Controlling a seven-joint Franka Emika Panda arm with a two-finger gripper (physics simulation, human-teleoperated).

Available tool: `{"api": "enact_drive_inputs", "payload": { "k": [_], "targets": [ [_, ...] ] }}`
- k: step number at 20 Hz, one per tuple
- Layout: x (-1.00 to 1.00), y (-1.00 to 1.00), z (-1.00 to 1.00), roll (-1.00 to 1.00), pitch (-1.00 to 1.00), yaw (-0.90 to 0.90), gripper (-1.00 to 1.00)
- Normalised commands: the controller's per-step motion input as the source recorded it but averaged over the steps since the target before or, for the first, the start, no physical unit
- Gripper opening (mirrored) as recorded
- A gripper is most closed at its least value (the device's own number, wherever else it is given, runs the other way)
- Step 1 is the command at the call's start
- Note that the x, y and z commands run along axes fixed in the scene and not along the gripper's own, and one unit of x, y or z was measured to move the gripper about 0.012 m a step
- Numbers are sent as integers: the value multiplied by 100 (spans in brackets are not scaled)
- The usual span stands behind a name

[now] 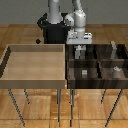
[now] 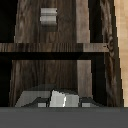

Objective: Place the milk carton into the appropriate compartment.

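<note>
**Over the dark compartment tray**

Above the tray's back row, the end effector (image 1: 79,50) grips the milk carton (image 1: 79,51) between its fingers — carton upright, held over a dark-wood compartment (image 2: 50,75). Beside it, on the exterior view's left, stands a pale wooden tray (image 1: 35,77).

White arm (image 1: 77,17) w/ grey joints, black base (image 1: 52,31), grey end effector (image 1: 79,50).

two trays (image 1: 35,47), one arm (image 1: 79,17), one claw (image 1: 79,49)

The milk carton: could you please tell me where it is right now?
In the exterior view, the milk carton hangs in the gripper over the dark divided tray's back-left compartment, right of the light wooden tray.
</note>
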Motion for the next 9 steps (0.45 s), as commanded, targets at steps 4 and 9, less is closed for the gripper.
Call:
{"api": "enact_drive_inputs", "payload": {
  "k": [4, 9],
  "targets": [
    [0, 0, 0, 0, 0, 0, 100],
    [0, 0, 0, 0, 0, 0, 100]
  ]
}}
